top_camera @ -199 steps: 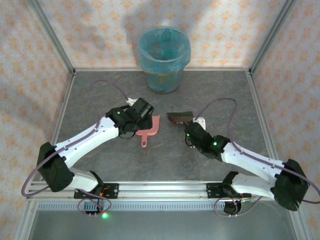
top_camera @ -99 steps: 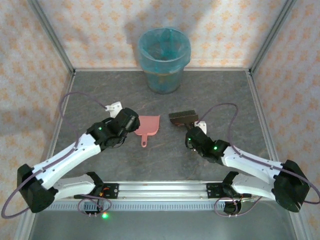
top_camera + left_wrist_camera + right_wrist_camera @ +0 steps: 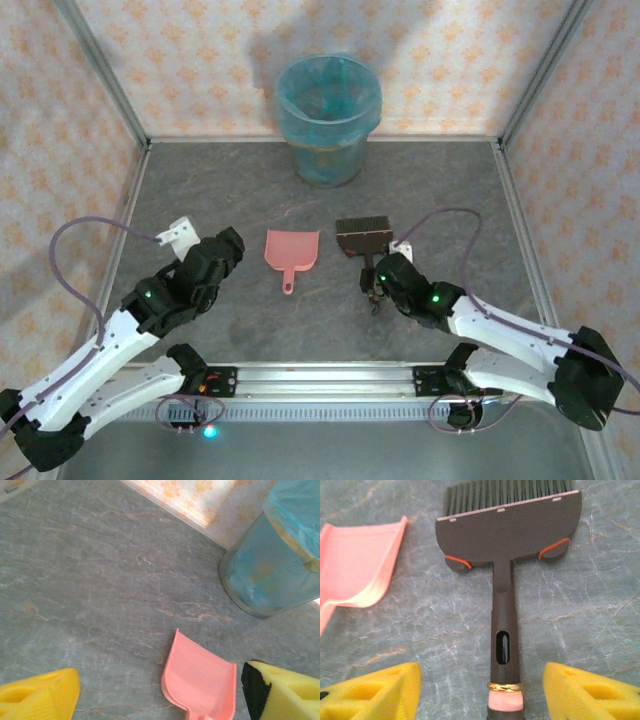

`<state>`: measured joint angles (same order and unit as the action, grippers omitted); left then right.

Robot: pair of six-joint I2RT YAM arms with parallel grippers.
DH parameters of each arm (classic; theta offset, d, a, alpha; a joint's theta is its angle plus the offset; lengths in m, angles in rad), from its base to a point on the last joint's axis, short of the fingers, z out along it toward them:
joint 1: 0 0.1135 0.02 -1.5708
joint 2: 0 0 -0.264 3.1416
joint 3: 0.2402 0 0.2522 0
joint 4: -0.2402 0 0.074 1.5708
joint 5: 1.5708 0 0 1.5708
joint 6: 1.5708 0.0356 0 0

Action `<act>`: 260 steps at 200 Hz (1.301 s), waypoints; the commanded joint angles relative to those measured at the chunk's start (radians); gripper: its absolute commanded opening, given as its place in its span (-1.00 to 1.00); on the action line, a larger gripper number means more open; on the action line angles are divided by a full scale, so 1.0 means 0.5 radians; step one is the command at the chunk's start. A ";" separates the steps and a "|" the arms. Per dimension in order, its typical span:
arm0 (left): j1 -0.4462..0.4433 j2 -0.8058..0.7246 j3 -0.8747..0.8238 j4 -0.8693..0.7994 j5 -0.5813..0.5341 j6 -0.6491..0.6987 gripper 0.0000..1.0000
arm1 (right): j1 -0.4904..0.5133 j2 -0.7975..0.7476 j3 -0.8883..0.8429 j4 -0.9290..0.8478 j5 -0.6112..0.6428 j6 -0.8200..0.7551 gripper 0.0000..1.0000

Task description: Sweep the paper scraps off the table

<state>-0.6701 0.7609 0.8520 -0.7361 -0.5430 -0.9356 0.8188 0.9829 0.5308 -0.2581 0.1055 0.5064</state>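
Grey worktop [image 3: 200, 190] reads swept; light, crumpled paper scraps, better brushed than pinched, maybe that orange tint inside the bin [image 3: 328, 165], can't tell; left gripper [image 3: 157, 692] jaws wide, empty, right gripper [image 3: 481, 690] jaws parted astride the brush [image 3: 510, 535] handle, not gripping.

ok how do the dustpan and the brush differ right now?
Colour: the dustpan is pink, the brush dark. Shape: the dustpan is an open scoop on a short handle, the brush a flat bristled head on a longer one. Place: the brush's handle lies untouched between the fingers of the open right hand; the dustpan lies off to its left. Shared: both lie flat on the table, handles toward the arms.
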 commanded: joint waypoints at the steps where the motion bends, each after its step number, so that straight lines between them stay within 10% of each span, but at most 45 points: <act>1: 0.073 0.000 0.087 -0.062 -0.108 0.184 0.71 | -0.171 -0.166 0.078 -0.078 0.029 0.055 0.34; 44: 0.366 0.061 0.299 0.106 -0.064 0.470 0.73 | -0.865 -0.143 0.346 -0.030 -0.252 0.172 0.44; 58: 0.467 0.141 0.398 0.198 -0.072 0.566 0.79 | -1.047 -0.057 0.421 0.069 -0.292 0.223 1.00; 97: 0.859 0.467 0.593 0.544 0.107 0.988 1.00 | -1.407 0.200 0.491 0.363 -0.099 0.236 0.99; 151: 1.515 0.834 0.376 0.898 0.468 0.893 1.00 | -1.455 0.341 -0.236 1.752 0.457 -0.779 0.99; 260: 1.662 1.197 -0.481 1.955 0.341 1.407 1.00 | -1.598 0.967 -0.039 1.658 -0.072 -1.061 0.99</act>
<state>0.1646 1.3651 0.6567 0.0620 -0.3519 -0.3157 0.0357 1.4635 0.5285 0.4599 0.1169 -0.0017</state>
